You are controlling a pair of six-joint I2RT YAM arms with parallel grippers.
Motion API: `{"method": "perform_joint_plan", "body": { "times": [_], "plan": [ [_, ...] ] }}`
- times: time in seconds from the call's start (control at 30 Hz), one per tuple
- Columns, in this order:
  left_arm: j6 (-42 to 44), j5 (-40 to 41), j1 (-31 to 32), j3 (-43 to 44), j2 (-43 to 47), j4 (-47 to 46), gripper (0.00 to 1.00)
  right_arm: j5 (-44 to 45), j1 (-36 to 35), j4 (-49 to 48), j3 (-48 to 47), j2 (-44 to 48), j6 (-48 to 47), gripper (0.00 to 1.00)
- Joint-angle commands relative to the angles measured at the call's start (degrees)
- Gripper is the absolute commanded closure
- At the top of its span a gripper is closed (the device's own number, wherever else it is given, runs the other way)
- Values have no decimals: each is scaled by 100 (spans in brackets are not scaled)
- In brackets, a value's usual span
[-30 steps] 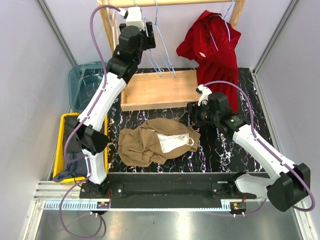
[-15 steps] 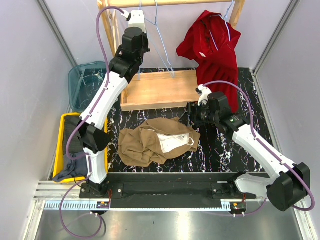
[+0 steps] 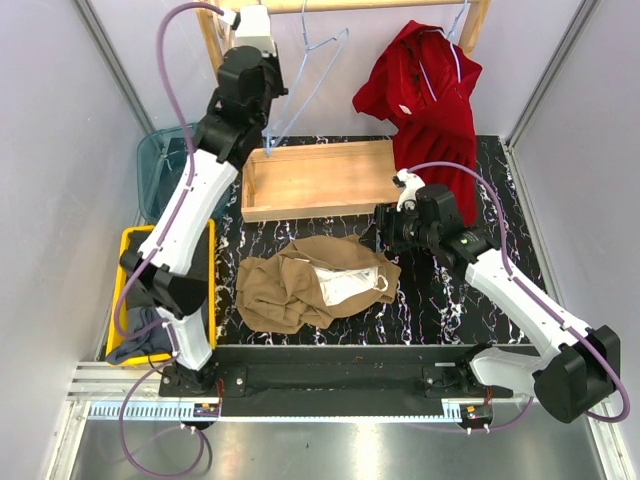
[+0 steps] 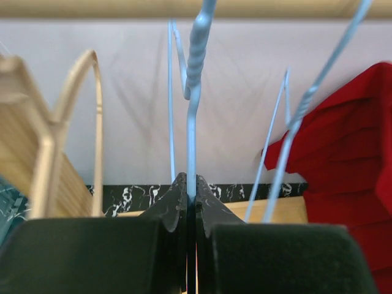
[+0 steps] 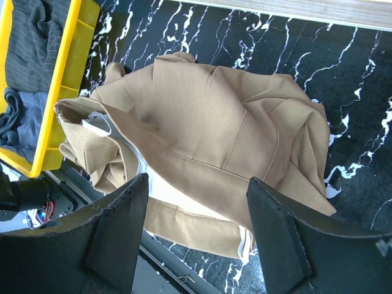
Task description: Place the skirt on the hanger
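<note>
Left gripper [image 4: 191,184]: clamped shut on the pale blue wire hanger [image 4: 195,79]. The wire rises straight out of the jaws toward the wooden rail [image 4: 122,7] above them.
Right gripper [image 5: 197,202]: jaws spread wide, holding nothing.
Skirt: the crumpled tan fabric skirt [image 5: 220,122] lies directly beneath the right gripper on the black marbled table [image 5: 318,55], with pale lining showing. It is well apart from the hanger.
Risk, hanger: the thin wire is pinched at one spot only, so it may twist or slide in the jaws, and the hook may catch on the rail.
Risk, neighbour: the red hanging dress [image 4: 349,153] is just right of the left jaws, and a swinging hanger could snag it.
Risk, skirt: the fabric is bunched, so a grab may take a loose fold rather than the waistband.
Left wrist view only: it shows the jaw line closed on the wire. The other blue wires beside it may belong to this hanger or to a second one.
Overhead only: it shows the hanger tilted, but I cannot tell whether its hook sits on the rail.
Right wrist view only: it shows the skirt's seams, and a yellow plastic bin [image 5: 67,79] of dark clothes beyond the left finger.
</note>
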State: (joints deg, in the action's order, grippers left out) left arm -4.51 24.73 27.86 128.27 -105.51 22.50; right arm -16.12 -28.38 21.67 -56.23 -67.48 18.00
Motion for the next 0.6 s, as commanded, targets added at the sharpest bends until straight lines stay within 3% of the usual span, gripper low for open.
{"method": "perform_joint_plan", "body": {
  "times": [0.0,0.03,0.07,0.4,0.57],
  "plan": [
    [30,-441,-8,32,637,-194,100,162,34,-242,-37,192,55,23],
    [38,-556,-8,-73,785,-107,100,205,26,-242,-37,218,55,15],
    [64,-801,-8,-161,891,86,100,336,34,-234,-20,296,55,1],
    [-84,-1839,0,-2323,3253,887,100,557,26,-155,15,579,-367,0],
    [-312,-2288,0,-2947,4230,1641,100,382,26,179,-46,613,-236,9]
  ]
}}
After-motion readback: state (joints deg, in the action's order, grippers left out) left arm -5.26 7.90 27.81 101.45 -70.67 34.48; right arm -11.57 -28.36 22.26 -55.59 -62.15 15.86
